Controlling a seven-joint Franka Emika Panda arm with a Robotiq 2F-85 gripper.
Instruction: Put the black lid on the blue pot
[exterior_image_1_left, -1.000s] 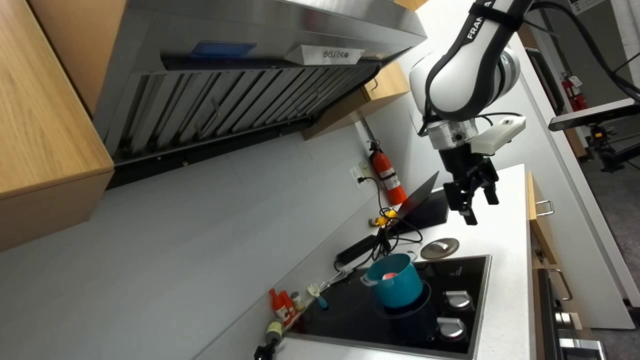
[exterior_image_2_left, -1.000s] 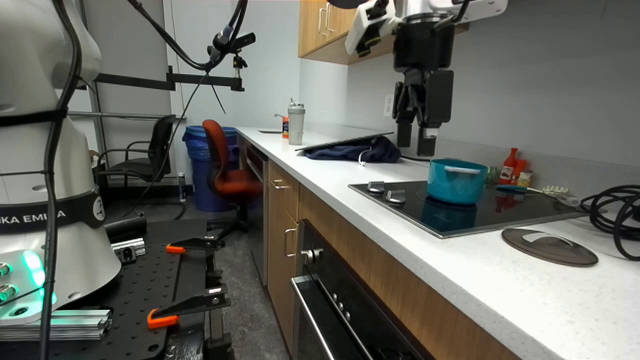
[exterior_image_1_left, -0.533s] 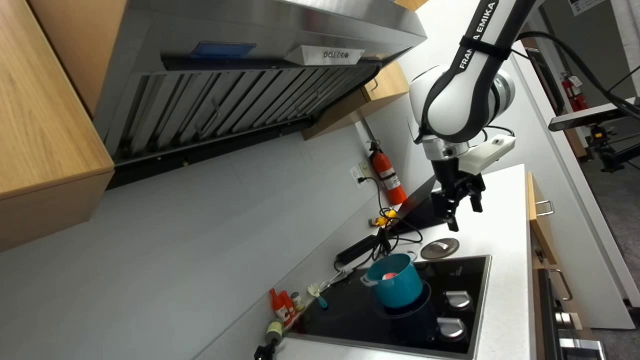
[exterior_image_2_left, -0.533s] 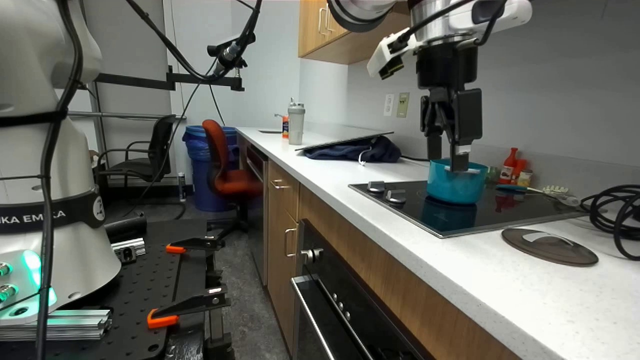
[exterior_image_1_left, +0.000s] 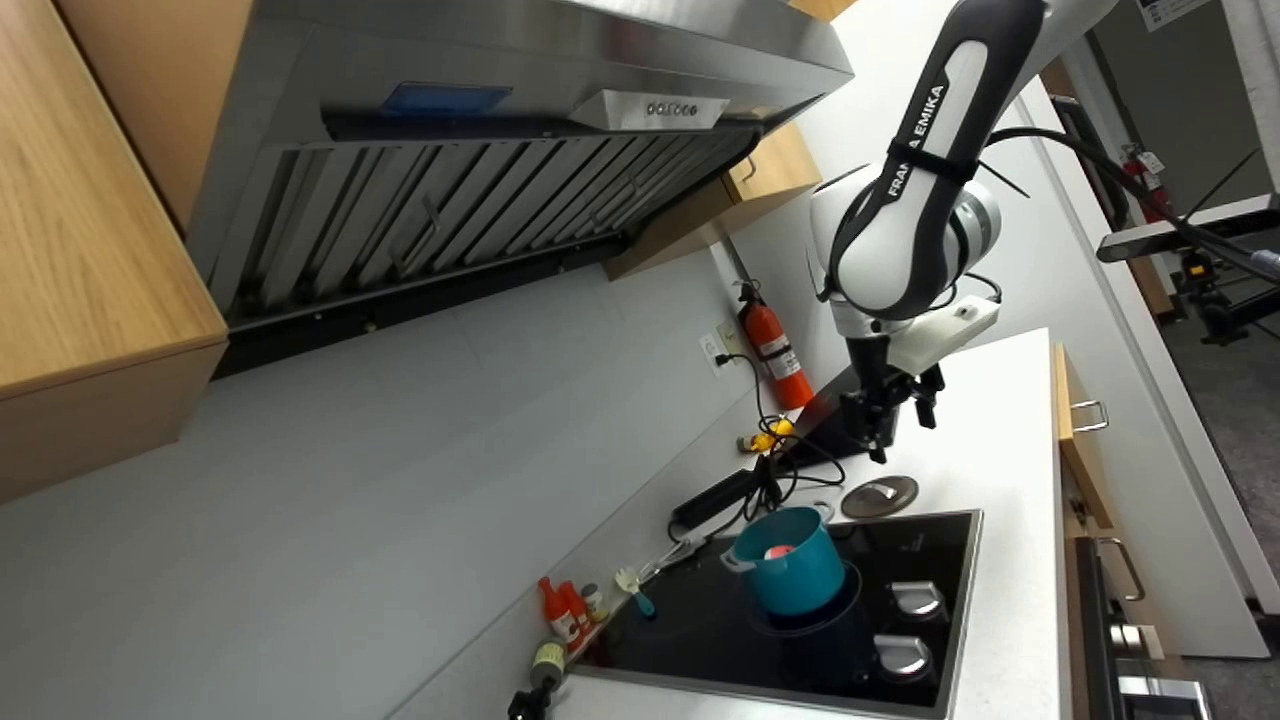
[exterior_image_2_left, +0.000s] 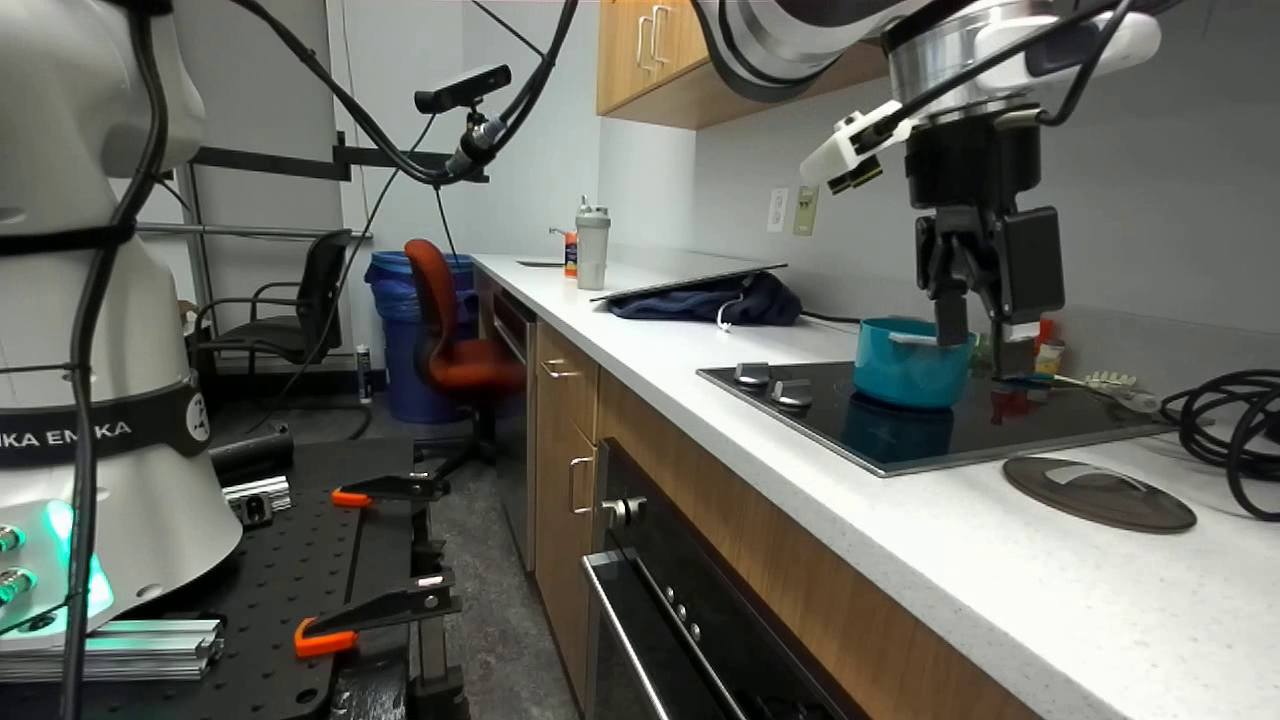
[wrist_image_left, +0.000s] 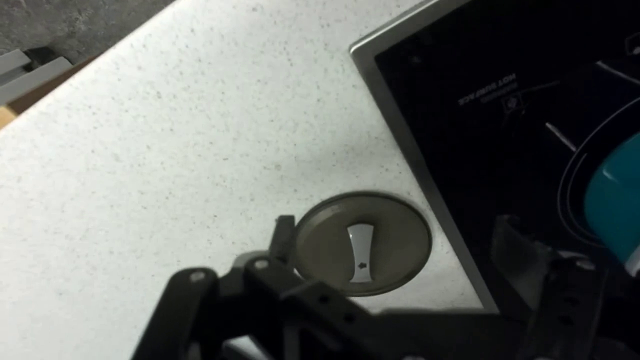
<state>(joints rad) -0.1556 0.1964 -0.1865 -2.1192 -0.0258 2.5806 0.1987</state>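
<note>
The black lid is a round, dark see-through disc with a pale strap handle. It lies flat on the counter beside the stovetop in both exterior views (exterior_image_1_left: 858, 503) (exterior_image_2_left: 1085, 497) and the wrist view (wrist_image_left: 400, 250). The blue pot stands upright and uncovered on the stovetop in both exterior views (exterior_image_1_left: 797, 580) (exterior_image_2_left: 905, 375). It has pale side handles and something red and white inside. Only its edge shows in the wrist view (wrist_image_left: 617, 192). My gripper (exterior_image_1_left: 902, 437) (exterior_image_2_left: 983, 350) (wrist_image_left: 396, 222) is open and empty, raised above the counter. In the wrist view the lid handle shows between the spread fingers.
The black stovetop (exterior_image_1_left: 690, 640) has a raised metal edge close to the lid and two knobs at its front. Black cables (exterior_image_2_left: 1240, 420) lie at the back near the lid. Utensils (exterior_image_2_left: 1080, 382) and red bottles (exterior_image_1_left: 560, 612) are behind the pot. A range hood (exterior_image_1_left: 450, 200) hangs above.
My open gripper has moved lower and closer to the lid, going left and down in an exterior view and right and down from the other side. The lid and pot have not moved.
</note>
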